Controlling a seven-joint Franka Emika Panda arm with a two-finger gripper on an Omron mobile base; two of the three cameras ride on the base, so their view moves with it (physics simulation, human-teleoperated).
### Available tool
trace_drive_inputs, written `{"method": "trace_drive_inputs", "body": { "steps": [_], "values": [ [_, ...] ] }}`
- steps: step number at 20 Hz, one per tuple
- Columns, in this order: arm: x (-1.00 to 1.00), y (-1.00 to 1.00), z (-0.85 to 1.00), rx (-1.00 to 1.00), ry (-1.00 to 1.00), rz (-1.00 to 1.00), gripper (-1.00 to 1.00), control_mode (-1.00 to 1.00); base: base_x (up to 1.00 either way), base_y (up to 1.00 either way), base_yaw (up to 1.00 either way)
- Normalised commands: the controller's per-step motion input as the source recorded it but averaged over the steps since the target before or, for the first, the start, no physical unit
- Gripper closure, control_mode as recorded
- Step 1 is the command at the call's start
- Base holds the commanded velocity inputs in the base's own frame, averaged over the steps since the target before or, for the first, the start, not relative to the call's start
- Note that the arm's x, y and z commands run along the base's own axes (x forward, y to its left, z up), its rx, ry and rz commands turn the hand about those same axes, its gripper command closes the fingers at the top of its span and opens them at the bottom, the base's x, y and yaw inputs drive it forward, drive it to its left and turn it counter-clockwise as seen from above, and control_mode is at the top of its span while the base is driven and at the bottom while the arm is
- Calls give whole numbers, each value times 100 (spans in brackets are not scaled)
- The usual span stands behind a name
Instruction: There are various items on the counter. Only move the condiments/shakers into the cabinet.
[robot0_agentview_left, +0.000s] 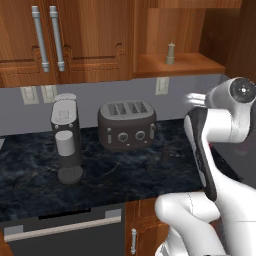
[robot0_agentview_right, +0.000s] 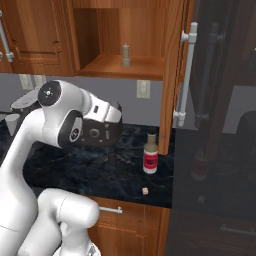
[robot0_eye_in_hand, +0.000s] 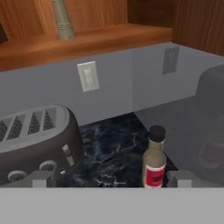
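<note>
Arm: white with dark joints, rising from the base, bent at the elbow, the forearm folded over and reaching forward at mid height.

Wrist: dark-trimmed, carrying the hand roughly level, pointing ahead and slightly down.

Gripper (robot0_eye_in_hand: 112, 179): spread wide, holding nothing. The two fingers (robot0_eye_in_hand: 42, 178) stand far apart at the lower edge of the hand view, one at each side, with a clear gap between them and touching nothing.
</note>
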Motion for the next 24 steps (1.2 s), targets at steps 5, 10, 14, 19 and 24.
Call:
{"method": "trace_drive_inputs", "body": {
  "steps": [5,10,14,19,24],
  "values": [
    [-7,0,-13,12,37,0,-100,-100,0,0,0],
    [0,2,-34,1,5,0,-100,-100,0,0,0],
    [2,18,-84,3,16,1,-100,-100,0,0,0],
    [0,17,-75,1,7,2,-100,-100,0,0,0],
    [0,20,-67,0,1,3,-100,-100,0,0,0]
  ]
}}
